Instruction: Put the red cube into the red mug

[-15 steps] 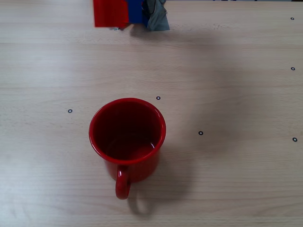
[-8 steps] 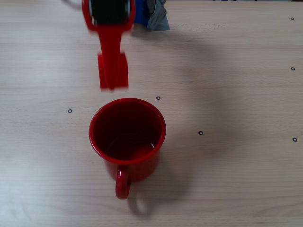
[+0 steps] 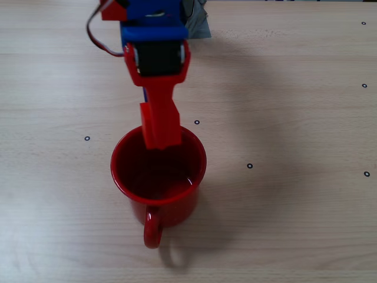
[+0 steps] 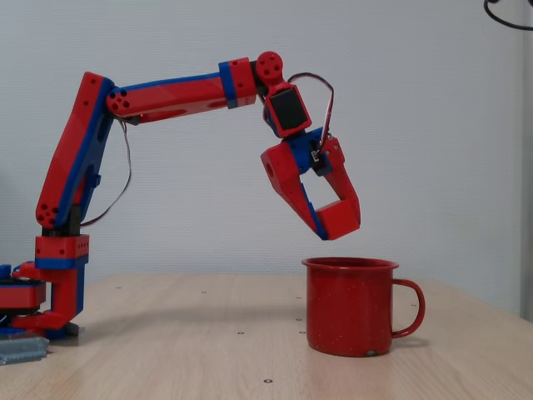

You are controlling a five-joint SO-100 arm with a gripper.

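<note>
The red two-finger end effector (image 4: 336, 218) hangs above the glossy red enamel mug (image 4: 348, 307), over its rim at 12 o'clock in the overhead view. Advise centring over the mouth before release. Small red cube: held between the red fingertips; gripper partly open.

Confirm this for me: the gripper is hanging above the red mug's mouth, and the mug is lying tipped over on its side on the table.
Not quite. The gripper does hang above the mouth of the red mug, but the mug is not tipped over: the side-on fixed view shows it standing upright on the table, rim up and handle out to the right. The overhead fixed view looks straight down into its open mouth.
</note>
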